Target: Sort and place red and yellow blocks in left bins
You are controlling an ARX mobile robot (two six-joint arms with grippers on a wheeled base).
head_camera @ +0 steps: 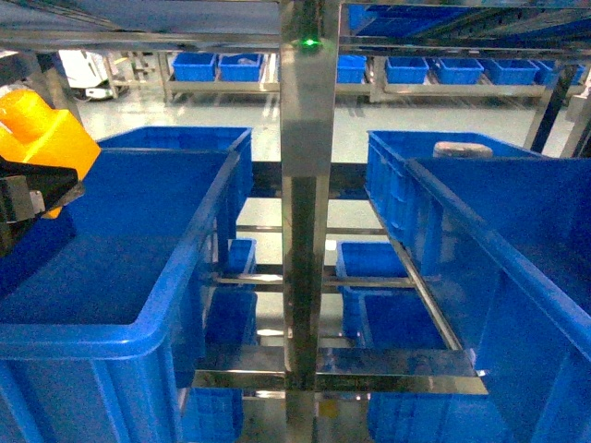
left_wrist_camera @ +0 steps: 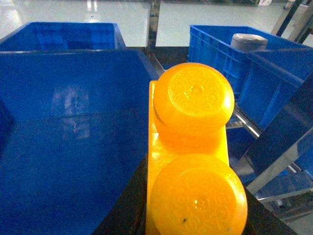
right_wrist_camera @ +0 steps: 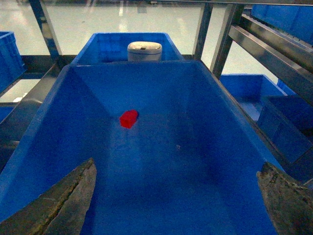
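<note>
Over the left bin point(head_camera: 138, 277), left hand point(head_camera: 23, 198) clamped on yellow block point(head_camera: 42, 138).

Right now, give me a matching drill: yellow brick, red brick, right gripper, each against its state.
Things:
1. yellow brick
2. red brick
3. right gripper

States:
a. open, holding nothing
b. lying on a bin floor
c. clamped in the left gripper

Pairs: 1-c, 2-b, 3-a
</note>
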